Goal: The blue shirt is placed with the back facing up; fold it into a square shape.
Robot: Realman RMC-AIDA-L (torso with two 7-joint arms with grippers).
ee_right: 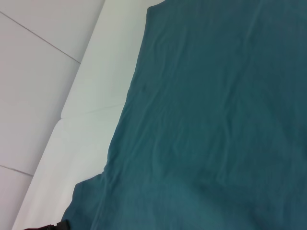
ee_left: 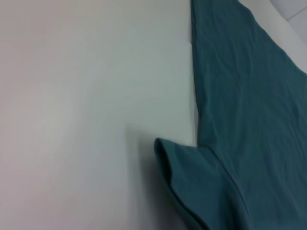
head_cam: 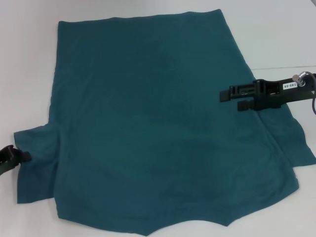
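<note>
The blue shirt (head_cam: 148,123) lies spread flat on the white table, plain back up, hem at the far side and collar at the near edge. My left gripper (head_cam: 14,158) is low at the left edge of the head view, touching the outer edge of the left sleeve (head_cam: 34,163). In the left wrist view that sleeve's edge (ee_left: 165,158) curls up a little off the table. My right gripper (head_cam: 232,98) hovers open and empty above the shirt's right side, pointing toward the middle. The right wrist view shows the shirt's back (ee_right: 216,120).
The white table (head_cam: 29,74) shows bare to the left of the shirt and at the far right (head_cam: 281,34). The right sleeve (head_cam: 301,143) reaches the view's right edge. A seam line (head_cam: 281,66) crosses the table at the right.
</note>
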